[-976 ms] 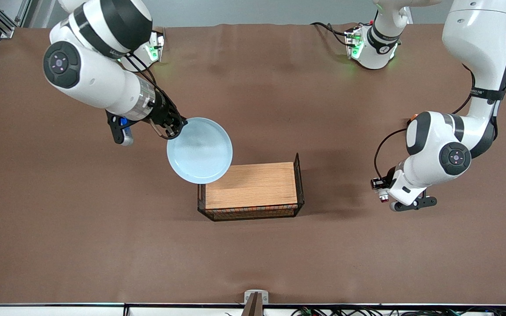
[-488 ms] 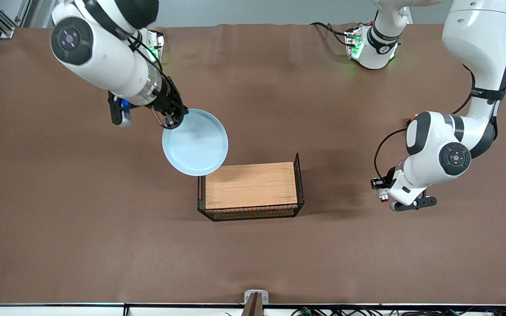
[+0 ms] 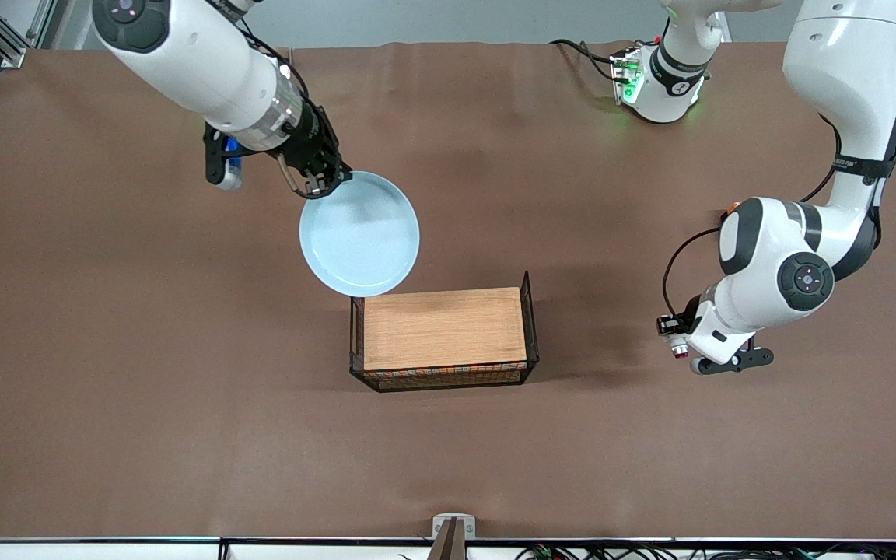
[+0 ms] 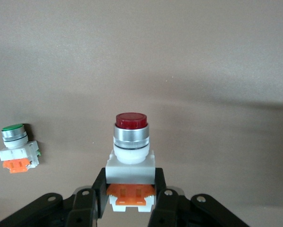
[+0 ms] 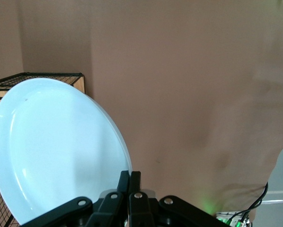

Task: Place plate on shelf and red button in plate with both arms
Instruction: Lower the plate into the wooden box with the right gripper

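Observation:
The pale blue plate (image 3: 360, 233) hangs tilted in the air, gripped at its rim by my right gripper (image 3: 316, 183), which is shut on it. Its lowest edge is just over the corner of the wooden tray (image 3: 444, 330) toward the right arm's end. In the right wrist view the plate (image 5: 56, 151) fills one side, with the gripper (image 5: 130, 177) pinching its rim. My left gripper (image 3: 677, 342) hovers over bare table toward the left arm's end, shut on the red button (image 3: 679, 351). The left wrist view shows the red button (image 4: 131, 142) upright between the fingers of that gripper (image 4: 131, 182).
The tray has black wire-mesh walls (image 5: 37, 78) around a wooden floor. A green-capped button block (image 4: 17, 149) lies on the brown table below the left gripper. A small bracket (image 3: 452, 529) sits at the table's near edge.
The right arm has carried the plate away from the front camera and slightly toward the left arm's end, so it overlaps the tray less. The left arm has not moved.

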Controlling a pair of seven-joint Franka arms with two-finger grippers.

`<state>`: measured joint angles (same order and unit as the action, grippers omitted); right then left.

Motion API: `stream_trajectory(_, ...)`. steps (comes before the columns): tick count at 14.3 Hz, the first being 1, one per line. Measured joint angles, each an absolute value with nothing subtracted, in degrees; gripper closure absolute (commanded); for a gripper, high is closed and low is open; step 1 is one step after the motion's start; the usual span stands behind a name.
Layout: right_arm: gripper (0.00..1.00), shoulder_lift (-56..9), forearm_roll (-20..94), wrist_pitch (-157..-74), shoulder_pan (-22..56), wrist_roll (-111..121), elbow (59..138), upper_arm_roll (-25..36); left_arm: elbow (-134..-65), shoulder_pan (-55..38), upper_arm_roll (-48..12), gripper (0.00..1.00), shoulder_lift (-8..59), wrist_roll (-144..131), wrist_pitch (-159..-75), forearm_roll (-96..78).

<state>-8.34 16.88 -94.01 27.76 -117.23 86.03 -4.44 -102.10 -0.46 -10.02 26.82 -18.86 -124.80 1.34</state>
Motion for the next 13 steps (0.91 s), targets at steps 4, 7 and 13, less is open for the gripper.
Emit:
stream_trajectory(4, 1.00, -8.90, 14.63, -96.57, 30.52, -124.92, 86.17, -4.43, -102.10, -0.46, -10.02, 0.72, 26.82, -18.86, -124.80, 1.34)
stream_trajectory(7, 1.00, -10.34, 11.98, -99.60, 32.73, -130.19, 87.04, -4.42, -102.10, -0.46, -10.02, 0.72, 26.82, -18.86, -124.80, 1.34)
stream_trajectory(13, 1.00, -12.64, 8.96, -103.40, 36.65, -134.47, 87.95, -4.42, -102.10, -0.47, -10.02, 0.72, 26.82, -18.86, -124.80, 1.34)
